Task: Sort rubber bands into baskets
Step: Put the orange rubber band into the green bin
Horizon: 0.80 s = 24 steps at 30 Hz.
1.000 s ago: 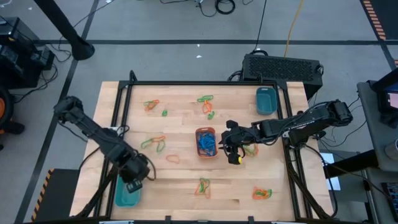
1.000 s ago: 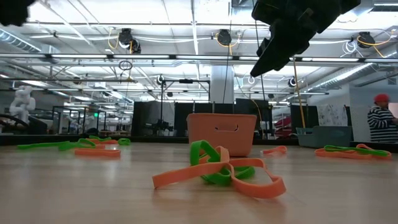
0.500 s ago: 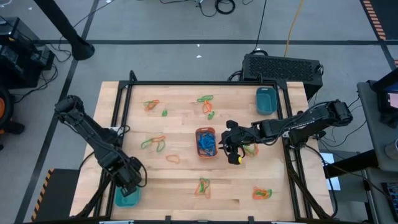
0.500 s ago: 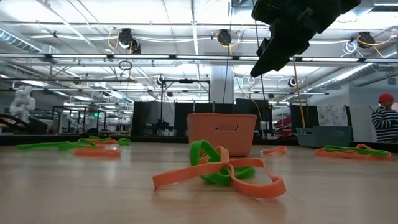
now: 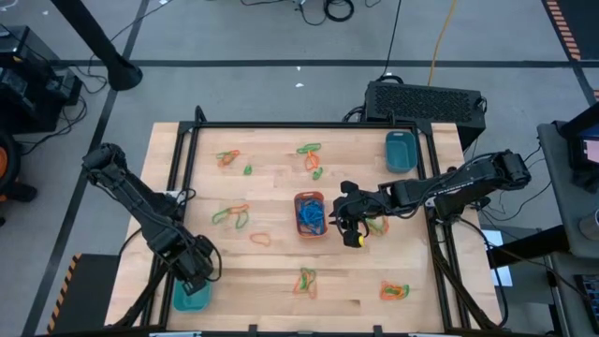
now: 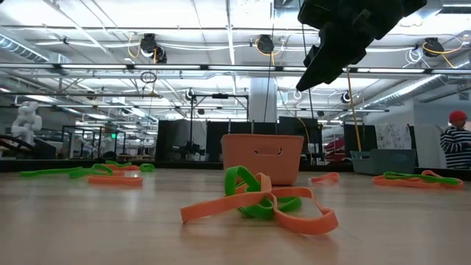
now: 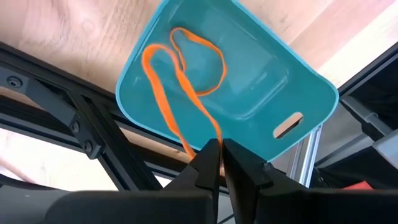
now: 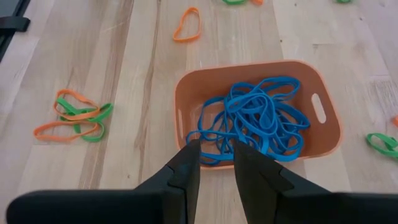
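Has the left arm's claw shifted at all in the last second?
Yes. In the high view the left gripper has moved slightly away from the table's middle, staying over the teal basket at the table's corner.

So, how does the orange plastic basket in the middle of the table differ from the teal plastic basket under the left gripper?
The orange plastic basket holds a heap of blue bands; the teal plastic basket is empty, with an orange band hanging over it from the left gripper. The orange one sits mid-table, the teal one at the table's front left corner. Both are rounded rectangles with handle slots.
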Each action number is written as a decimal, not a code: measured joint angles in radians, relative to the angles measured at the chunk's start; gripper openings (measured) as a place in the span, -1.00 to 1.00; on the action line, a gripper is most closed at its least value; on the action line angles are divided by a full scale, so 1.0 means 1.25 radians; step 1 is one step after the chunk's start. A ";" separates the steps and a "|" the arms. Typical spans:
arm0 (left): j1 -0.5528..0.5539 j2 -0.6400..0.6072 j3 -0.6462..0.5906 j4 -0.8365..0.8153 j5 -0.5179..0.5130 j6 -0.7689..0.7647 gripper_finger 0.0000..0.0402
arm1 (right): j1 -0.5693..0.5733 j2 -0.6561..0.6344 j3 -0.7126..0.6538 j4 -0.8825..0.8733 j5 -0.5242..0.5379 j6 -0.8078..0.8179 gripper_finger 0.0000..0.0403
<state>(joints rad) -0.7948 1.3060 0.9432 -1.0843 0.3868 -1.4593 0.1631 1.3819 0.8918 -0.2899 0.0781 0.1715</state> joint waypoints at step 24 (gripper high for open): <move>0.005 0.000 0.000 0.119 -0.003 0.052 -0.41 | 0.124 0.000 0.000 -0.066 -0.188 0.146 -0.56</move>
<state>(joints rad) -0.7882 1.3060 0.9432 -0.9358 0.3827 -1.3947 0.3185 1.3819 0.8921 -0.3721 -0.1564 0.3545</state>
